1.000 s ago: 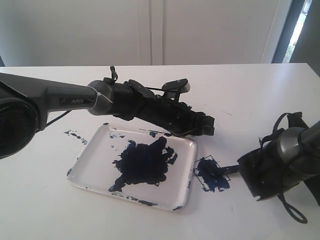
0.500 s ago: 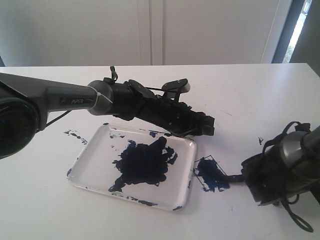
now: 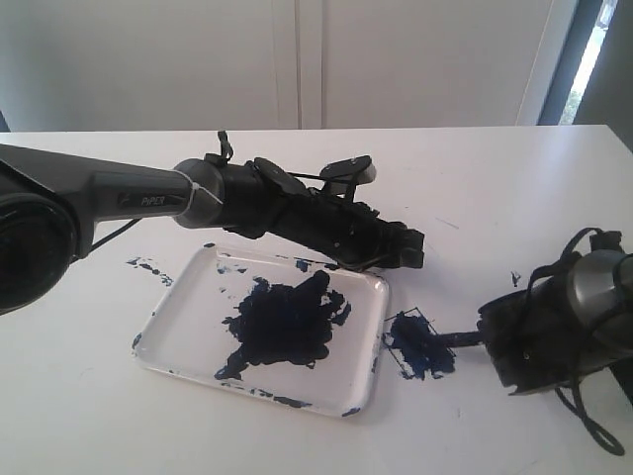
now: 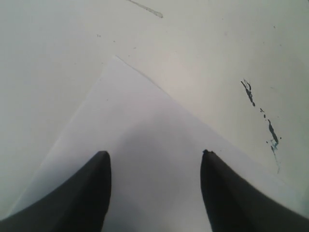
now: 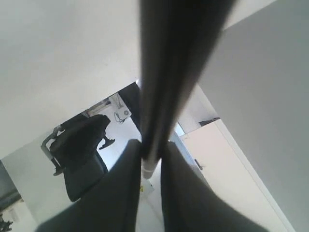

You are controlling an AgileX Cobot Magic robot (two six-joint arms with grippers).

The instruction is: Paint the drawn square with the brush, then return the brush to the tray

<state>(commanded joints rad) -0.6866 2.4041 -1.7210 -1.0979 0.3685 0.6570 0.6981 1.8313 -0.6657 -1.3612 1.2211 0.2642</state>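
Lower right, your right pincer (image 3: 490, 338) pinches the brush (image 3: 457, 337), tip on the navy-smeared drawn square (image 3: 420, 348) just right of the tray (image 3: 183, 302). Farther back on the tabletop (image 3: 495, 178), your left pincer (image 4: 154, 159) hangs spread over white paper (image 4: 145, 125).

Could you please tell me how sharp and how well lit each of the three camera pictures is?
Exterior view: even daylight, blown out at the window, with the tray sharp enough. Left wrist view: the jaws of the left gripper are dark and soft-edged, with a faint shadow on the paper between them. Right wrist view: the brush is a close, heavily blurred dark bar, and the room behind is clearer.
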